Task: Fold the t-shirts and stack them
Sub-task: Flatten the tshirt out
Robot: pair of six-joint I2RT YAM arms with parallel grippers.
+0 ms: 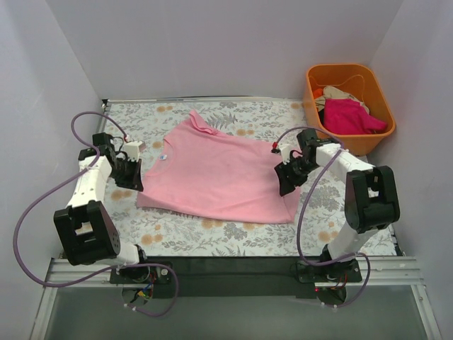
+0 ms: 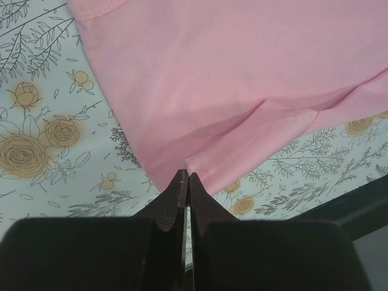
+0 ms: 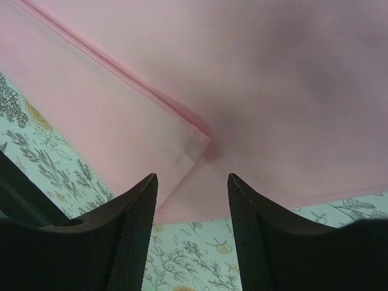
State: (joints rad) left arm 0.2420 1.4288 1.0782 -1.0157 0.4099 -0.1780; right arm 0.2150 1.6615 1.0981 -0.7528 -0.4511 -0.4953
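On the table (image 1: 177, 237) the pink shirt (image 1: 219, 173) lies partly folded. The tub (image 1: 315, 106) holds a magenta shirt (image 1: 350, 117) and a cream shirt (image 1: 340, 93). The right gripper (image 3: 193, 182) gapes wide over the pink shirt's folded corner. The left gripper (image 2: 183, 179) is pressed together at its left edge.

Ahead of our left hand (image 2: 184, 182), the light pink t-shirt (image 2: 242, 73) runs off the wrist view's top and right edges. We cannot tell whether the pressed-together fingertips pinch its hem. Far beyond our right hand (image 3: 193, 188), the orange tub (image 1: 354, 144) holds heaped magenta and cream cloth (image 1: 350, 117), and we cannot count the garments.
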